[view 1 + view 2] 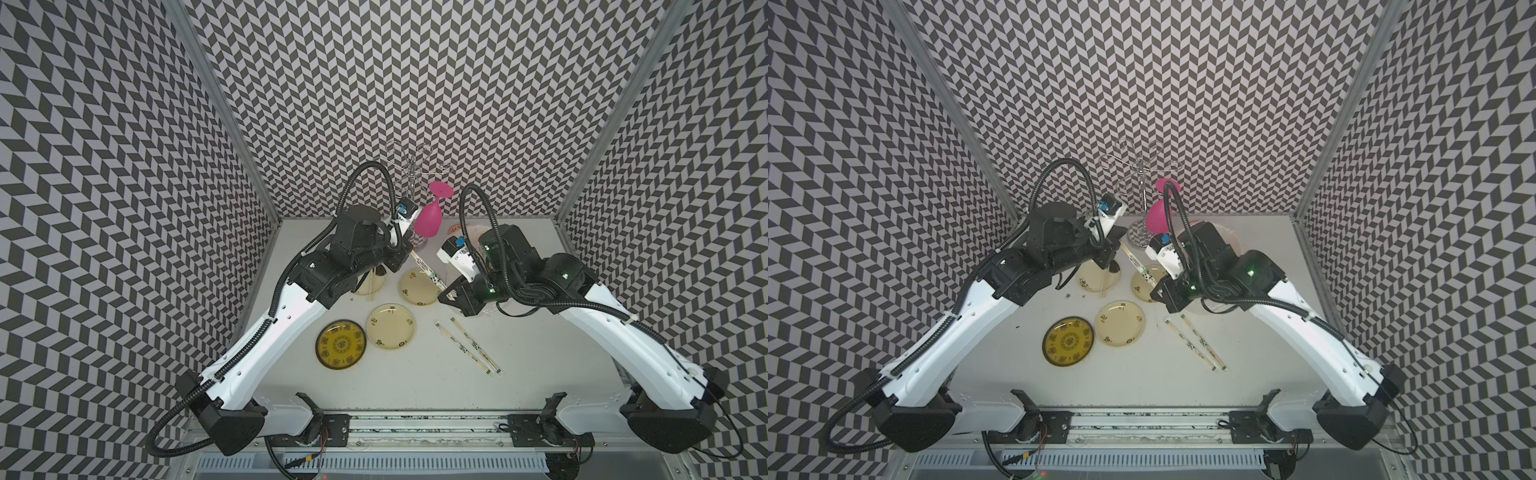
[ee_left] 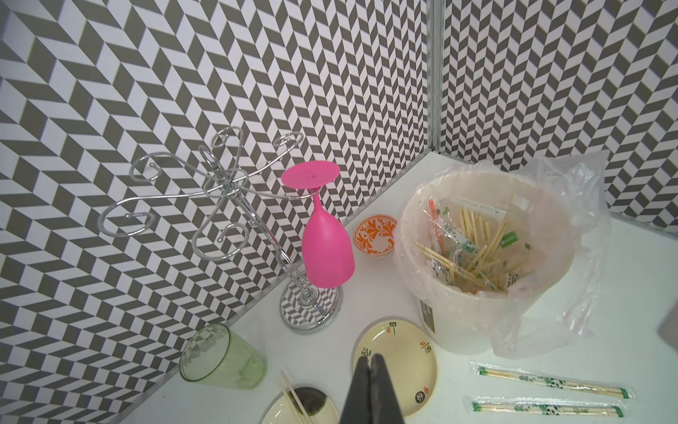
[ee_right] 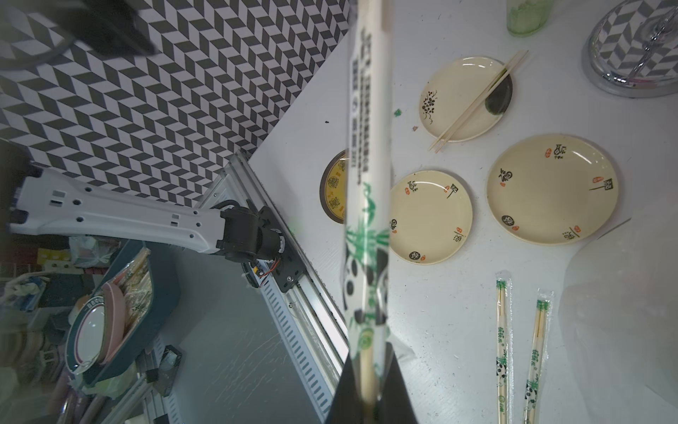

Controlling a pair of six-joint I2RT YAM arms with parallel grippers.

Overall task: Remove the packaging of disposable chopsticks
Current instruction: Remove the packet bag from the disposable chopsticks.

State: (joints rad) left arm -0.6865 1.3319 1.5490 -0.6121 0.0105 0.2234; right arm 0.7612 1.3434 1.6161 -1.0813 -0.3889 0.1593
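Sleeve [image 3: 367,220] is held over a plate [image 1: 409,291], end pinched by right gripper [image 3: 368,370]; left gripper [image 2: 370,361] pressed together, seemingly empty; best it grips the free end, pulling straight along the sticks [image 3: 376,91]

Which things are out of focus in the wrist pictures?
Right wrist view: the packaging held by the right gripper is blurred near the lens; the plates behind are sharp. Left wrist view: the shut jaws of the left gripper look soft; the bucket is sharp.

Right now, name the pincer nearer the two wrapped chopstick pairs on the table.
Right. Right pincer, gripping another pair, hangs just beyond the wrapped pairs; left pincer is farther back.
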